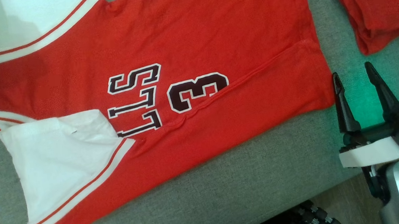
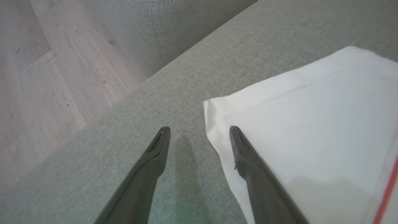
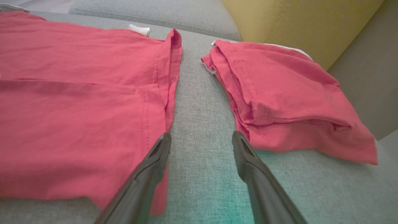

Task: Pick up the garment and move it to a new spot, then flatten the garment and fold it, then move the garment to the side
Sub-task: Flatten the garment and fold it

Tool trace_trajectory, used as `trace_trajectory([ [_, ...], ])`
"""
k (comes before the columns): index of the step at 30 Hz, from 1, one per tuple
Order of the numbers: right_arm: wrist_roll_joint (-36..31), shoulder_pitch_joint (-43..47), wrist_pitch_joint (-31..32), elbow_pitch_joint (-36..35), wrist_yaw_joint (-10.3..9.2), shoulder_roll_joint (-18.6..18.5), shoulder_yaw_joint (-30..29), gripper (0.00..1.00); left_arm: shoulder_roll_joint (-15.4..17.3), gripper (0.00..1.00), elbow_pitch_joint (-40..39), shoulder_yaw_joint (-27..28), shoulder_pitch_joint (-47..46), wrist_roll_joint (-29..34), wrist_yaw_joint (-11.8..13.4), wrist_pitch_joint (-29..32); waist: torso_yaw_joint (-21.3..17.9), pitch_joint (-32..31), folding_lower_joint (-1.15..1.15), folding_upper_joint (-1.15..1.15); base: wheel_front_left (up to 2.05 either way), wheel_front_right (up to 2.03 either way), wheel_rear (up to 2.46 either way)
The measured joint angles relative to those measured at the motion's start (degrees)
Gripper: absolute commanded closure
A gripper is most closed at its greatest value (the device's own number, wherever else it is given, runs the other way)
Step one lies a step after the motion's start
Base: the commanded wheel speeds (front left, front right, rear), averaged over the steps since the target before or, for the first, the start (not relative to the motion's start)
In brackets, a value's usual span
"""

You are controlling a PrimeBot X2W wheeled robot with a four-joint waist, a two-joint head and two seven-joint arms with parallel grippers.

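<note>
A grey fabric sofa [image 1: 226, 181] carries everything. A red jersey [image 1: 193, 37] with white sleeves lies spread flat across it, one long side folded over onto the front. A folded red garment [image 1: 380, 5] lies near the jersey's hem, apart from it.

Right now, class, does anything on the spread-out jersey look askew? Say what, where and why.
Yes. On the red jersey, the near flap is folded over on a slant, its edge hiding part of the number 3. In the right wrist view, the far hem corner curls upward instead of lying flat.
</note>
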Motion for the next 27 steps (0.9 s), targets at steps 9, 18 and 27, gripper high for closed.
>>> trace_trajectory([
  [9, -0.27, -0.2, -0.51, 0.58, 0.0, 0.81, 0.41, 0.0, 1.8, 0.0, 1.98, -5.44, -4.38, -2.05, 0.0, -1.08, -1.95, 1.2, -0.01, 0.0, 0.0, 0.0, 0.0],
  [18, -0.1, -0.92, -1.0, 1.78, 0.0, 1.26, 0.79, 0.0, 4.06, 1.0, -0.46, -11.31, -8.23, -6.2, 0.01, 0.68, -3.77, 2.12, -0.01, 0.0, 0.0, 0.0, 0.0],
  [27, 3.23, -1.87, -0.85, -0.24, 0.0, -0.32, 1.59, 0.0, 4.66, 1.0, -1.23, -17.62, -9.99, -5.31, 0.0, -5.73, -3.2, 0.67, 0.0, 0.0, 0.0, 0.0, 0.0],
])
